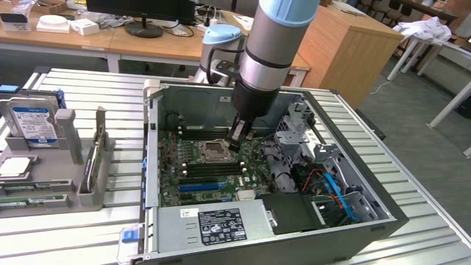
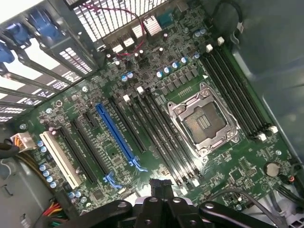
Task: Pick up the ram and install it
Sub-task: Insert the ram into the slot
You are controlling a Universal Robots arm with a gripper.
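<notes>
Over black slots (image 2: pixel 161 137) on the green motherboard (image 2: pixel 247 166), fingers (image 2: pixel 148 205) pinch the thin flat ram (image 2: pixel 160 183).

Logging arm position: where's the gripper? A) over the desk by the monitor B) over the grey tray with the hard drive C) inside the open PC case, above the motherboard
C: the gripper hangs inside the PC case, above the motherboard beside the CPU socket.
</notes>
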